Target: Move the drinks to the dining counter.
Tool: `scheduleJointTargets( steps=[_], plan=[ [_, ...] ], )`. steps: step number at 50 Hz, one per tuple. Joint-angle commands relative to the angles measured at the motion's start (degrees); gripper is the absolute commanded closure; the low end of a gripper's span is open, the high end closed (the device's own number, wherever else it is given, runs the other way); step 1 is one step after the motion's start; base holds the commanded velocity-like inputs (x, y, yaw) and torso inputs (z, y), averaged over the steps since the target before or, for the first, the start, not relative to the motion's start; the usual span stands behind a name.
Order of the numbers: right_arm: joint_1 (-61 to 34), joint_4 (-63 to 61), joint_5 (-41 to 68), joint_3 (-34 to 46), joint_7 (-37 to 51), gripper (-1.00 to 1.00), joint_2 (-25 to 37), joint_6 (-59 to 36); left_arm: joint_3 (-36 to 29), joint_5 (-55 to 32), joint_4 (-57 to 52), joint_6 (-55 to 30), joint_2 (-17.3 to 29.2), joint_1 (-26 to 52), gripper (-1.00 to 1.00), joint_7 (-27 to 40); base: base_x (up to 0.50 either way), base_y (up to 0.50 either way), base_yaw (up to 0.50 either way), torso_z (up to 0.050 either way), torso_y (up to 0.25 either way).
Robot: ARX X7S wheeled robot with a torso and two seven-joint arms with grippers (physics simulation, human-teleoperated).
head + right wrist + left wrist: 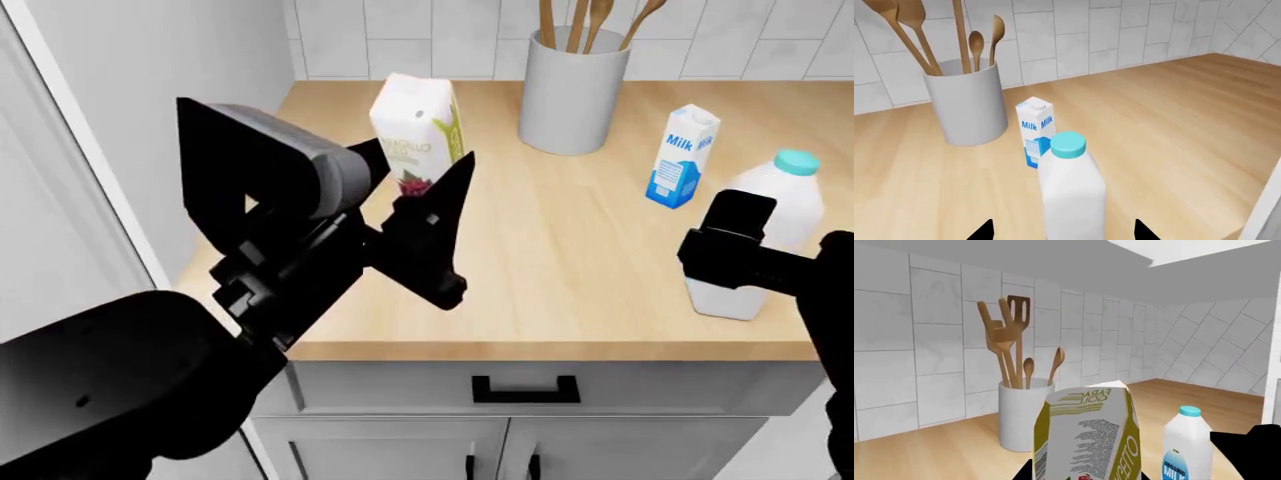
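Reaching in from the left, the left gripper (434, 215) has its dark fingers (430, 232) on either side of the raspberry carton (416, 135), which is held between them above the light-wood counter (574, 270). Beyond those fingers stands the utensil pot (574, 90), then the Milk carton (681, 155), well apart from either arm. At the right, the right gripper (1062, 231) has its fingers (982, 231) open around the teal-capped bottle (1071, 192), which sits between them near the counter's front edge. By my reading nothing has been delivered: only the Milk carton and the teal-capped bottle stand on this worktop, no dining counter is in view, and two lifts and every carry remain to be done.
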State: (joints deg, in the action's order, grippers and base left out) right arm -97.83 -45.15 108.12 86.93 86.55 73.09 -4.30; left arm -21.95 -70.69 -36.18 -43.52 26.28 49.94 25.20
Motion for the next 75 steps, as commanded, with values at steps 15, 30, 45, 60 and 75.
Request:
scheduleJointTargets(
  steps=[15,30,45,60,75],
  plan=[
    [2.22,8.02,-0.58,2.91,-3.06,-1.0,-3.59,0.28,0.27,-0.17,-0.43,0.77,0.31,0.08,1.0,0.24,0.0,0.0,0.0,0.0,0.0],
    [2.66,12.81,0.4,3.37,-5.15,-1.0,-5.08,-0.75,0.23,0.33,-0.42,1.51,0.71,-0.72,1.0,-0.11,0.0,0.0,0.0,0.0,0.001],
    [4.34,17.52,0.71,4.1,-8.57,-1.0,-7.82,-0.75,0.01,1.05,-0.26,2.38,0.88,-1.78,1.0,-0.69,0.0,0.0,0.0,0.0,0.001],
    [5.93,21.06,0.09,4.97,-8.24,-1.0,-7.14,-0.45,0.36,0.76,-0.46,2.87,1.87,-2.48,1.0,-1.05,0.0,0.0,0.0,0.0,0.001],
    [6.95,22.86,-0.64,5.47,-11.2,1.0,-9.16,-1.12,0.49,0.94,-0.8,3.47,2.38,-3.3,1.0,-1.03,0.0,0.0,0.0,0.0,0.001]
  ],
)
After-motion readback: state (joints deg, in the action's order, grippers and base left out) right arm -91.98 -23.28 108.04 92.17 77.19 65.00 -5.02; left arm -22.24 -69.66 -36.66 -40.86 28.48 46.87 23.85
